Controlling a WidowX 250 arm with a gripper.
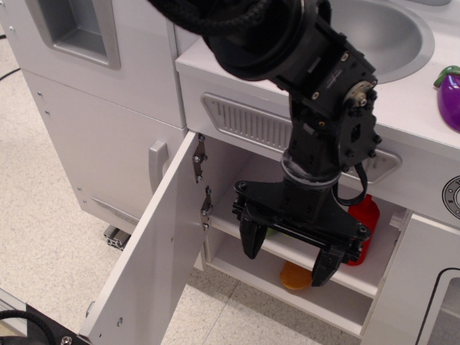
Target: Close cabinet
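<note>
The white cabinet (237, 183) under the counter stands open, with one shelf (287, 249) across it. Its flat white door (147, 269) is swung far out to the front left on two metal hinges (200, 157); only its inner face shows, and its handle is hidden. My black gripper (287, 259) hangs open and empty right in front of the opening, at shelf height, to the right of the door and not touching it.
Inside are a red bottle (368, 215) on the shelf and an orange object (295, 277) below. A larger white door (100, 136) with a grey handle (157, 164) is on the left. A windowed door (431, 287) is on the right. A sink (388, 32) and a purple eggplant (451, 93) are on top.
</note>
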